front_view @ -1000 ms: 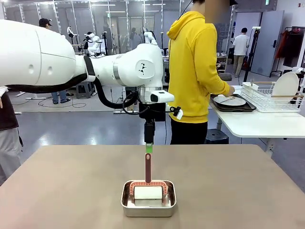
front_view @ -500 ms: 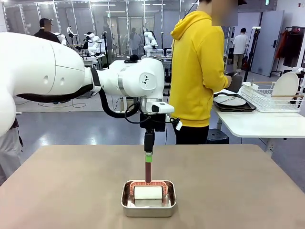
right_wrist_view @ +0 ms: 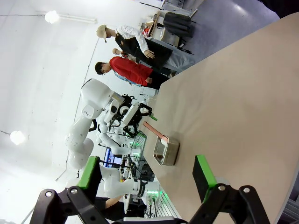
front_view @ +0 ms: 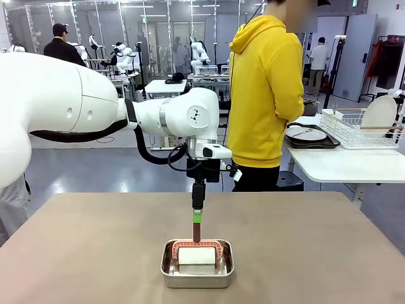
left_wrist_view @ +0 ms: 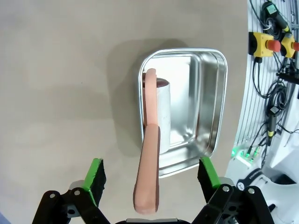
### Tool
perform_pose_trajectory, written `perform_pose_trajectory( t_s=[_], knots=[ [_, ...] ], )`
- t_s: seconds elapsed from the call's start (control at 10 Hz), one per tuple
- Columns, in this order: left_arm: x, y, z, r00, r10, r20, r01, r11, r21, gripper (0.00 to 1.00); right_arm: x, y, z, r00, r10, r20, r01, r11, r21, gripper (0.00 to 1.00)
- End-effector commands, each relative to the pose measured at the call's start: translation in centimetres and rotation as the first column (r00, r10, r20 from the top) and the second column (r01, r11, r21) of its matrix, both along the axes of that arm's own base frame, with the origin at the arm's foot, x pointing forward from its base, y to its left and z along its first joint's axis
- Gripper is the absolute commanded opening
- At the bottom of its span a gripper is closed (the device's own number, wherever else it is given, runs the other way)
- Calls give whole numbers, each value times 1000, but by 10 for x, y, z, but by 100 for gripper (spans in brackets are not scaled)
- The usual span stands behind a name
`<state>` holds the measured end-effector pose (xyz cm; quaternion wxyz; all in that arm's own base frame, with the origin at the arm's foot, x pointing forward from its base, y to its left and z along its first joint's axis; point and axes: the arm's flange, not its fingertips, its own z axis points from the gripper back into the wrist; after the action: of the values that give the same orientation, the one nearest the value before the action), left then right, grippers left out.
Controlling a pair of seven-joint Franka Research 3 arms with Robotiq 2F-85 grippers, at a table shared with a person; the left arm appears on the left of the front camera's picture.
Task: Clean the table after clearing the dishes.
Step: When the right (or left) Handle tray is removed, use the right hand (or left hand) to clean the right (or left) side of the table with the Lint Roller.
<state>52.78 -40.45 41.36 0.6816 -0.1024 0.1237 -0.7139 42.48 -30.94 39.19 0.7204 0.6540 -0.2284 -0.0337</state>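
The brown table carries a small steel pan in which a white roller stands with its reddish handle upright. My left gripper hangs straight down over that handle. In the left wrist view the left gripper is open, and the salmon handle rises between its green pads without touching them. The right gripper is open and holds nothing, well away from the pan. The dishes, a white plate on a dark tray, sit on the white side table.
A person in a yellow hoodie stands beyond the far edge, next to the white side table with its wire rack holding a plate. Bare tabletop lies on all sides of the pan.
My left gripper has come down, so its fingers now straddle the top of the roller handle. The person in yellow has shifted a little to the right.
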Motion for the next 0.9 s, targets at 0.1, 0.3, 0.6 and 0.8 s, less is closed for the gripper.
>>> perform_pose_trajectory(
  t_s=[0.1,0.3,0.6,0.8],
  knots=[
    [-14,-1,-11,999,34,25,-34,999,12,100,-2,1,4,1000,12,-3,-12,1000,-8,100],
    [-17,4,-12,998,44,37,-44,999,-7,100,-2,1,4,1000,12,-3,-12,1000,-8,100],
    [-21,15,-11,997,54,47,-54,999,1,84,-2,1,4,1000,12,-3,-12,1000,-8,100],
    [-22,24,-6,996,67,59,-66,998,-13,72,-2,1,4,1000,12,-3,-12,1000,-8,100]
  ],
)
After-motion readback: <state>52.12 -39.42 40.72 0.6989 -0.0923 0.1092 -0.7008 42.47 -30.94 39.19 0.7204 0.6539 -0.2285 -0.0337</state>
